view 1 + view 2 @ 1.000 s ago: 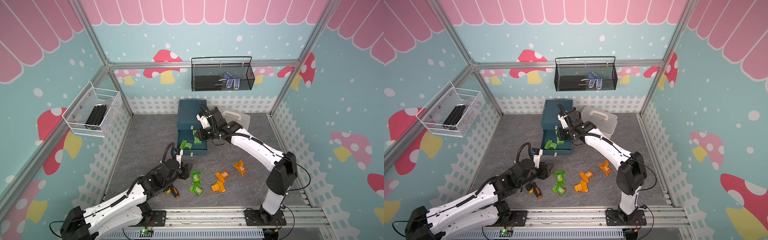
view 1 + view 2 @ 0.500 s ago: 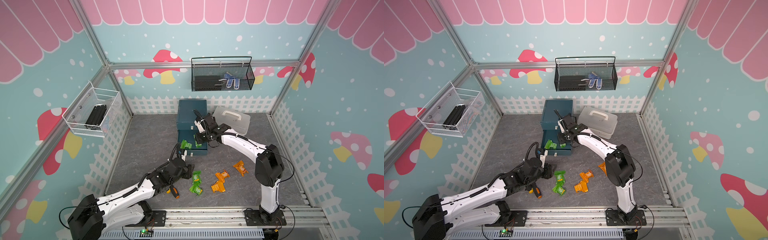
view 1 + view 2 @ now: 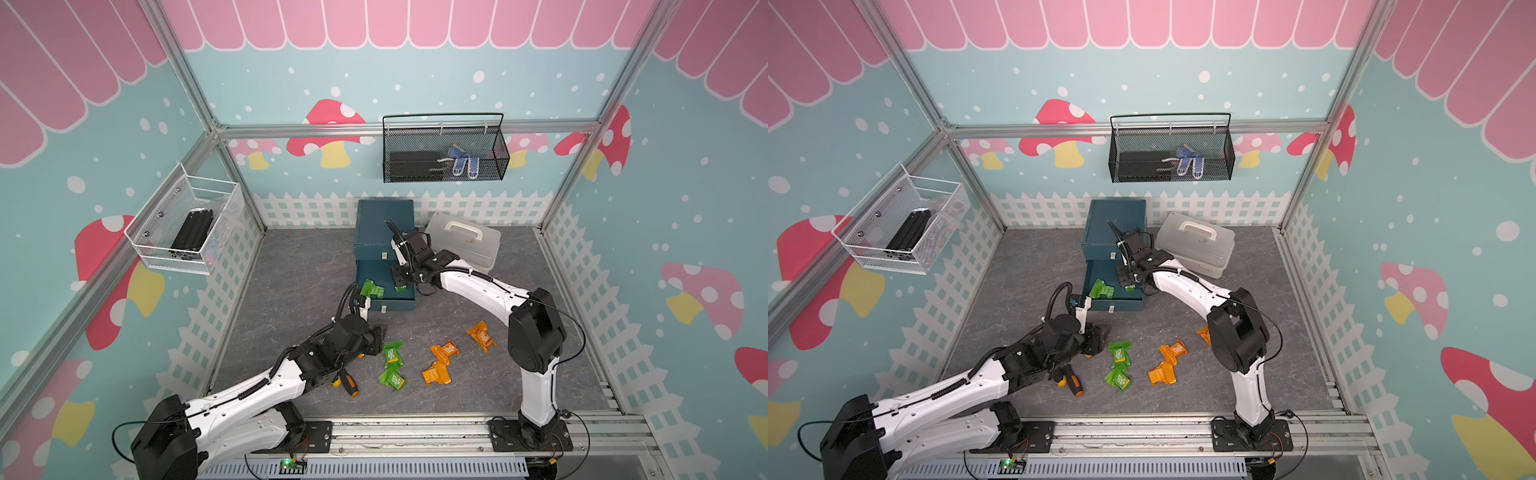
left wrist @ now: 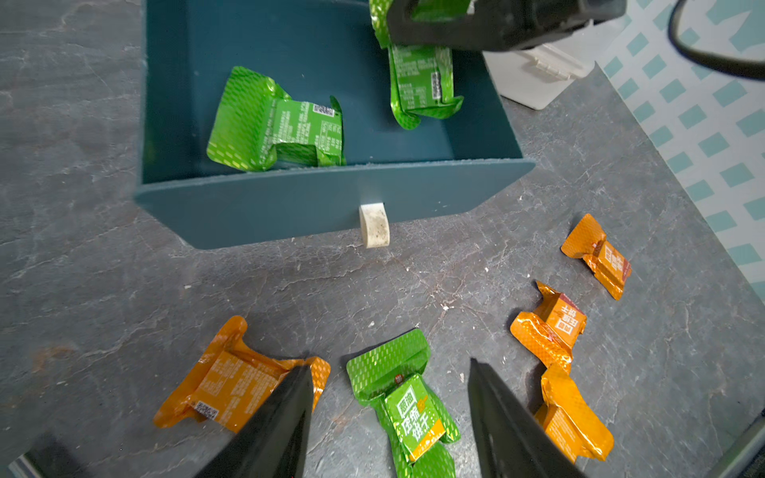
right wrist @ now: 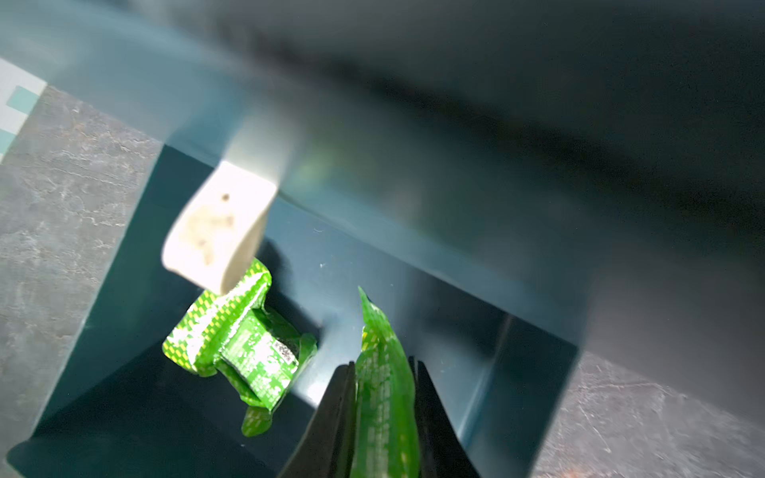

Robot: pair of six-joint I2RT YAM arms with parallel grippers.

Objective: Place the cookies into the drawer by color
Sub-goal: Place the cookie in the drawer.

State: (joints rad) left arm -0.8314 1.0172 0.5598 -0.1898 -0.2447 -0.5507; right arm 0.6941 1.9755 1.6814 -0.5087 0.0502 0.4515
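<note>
On the left, the left arm's fingers (image 4: 281, 426) stand spread above the bench (image 3: 291, 291). In the left wrist view they frame a green cookie (image 4: 407, 405) lying flat between them; whether they touch it I cannot tell. An orange cookie (image 4: 236, 385) lies just beside one finger, and a screwdriver (image 3: 347, 384) rests near that arm. A second loose green cookie (image 3: 391, 379) sits just beside the first in both top views. Further back, the drawer (image 3: 390, 305) is pulled out of its teal cabinet (image 3: 384, 222), and the drawer above it is shut. A stowed green cookie (image 4: 275, 120) already lies inside. To the right, three more orange cookies (image 3: 445, 350) are scattered on the bench, well apart from either arm. The right arm's fingers (image 5: 335, 422) are pressed together on the held green cookie (image 5: 385, 393), pinching it over the open drawer, not yet let go. I judge the job to be at an early stage: one green is stowed and one is about to drop. At least two greens and four oranges are left, and no drawer is open for orange. No black cookies show.
</note>
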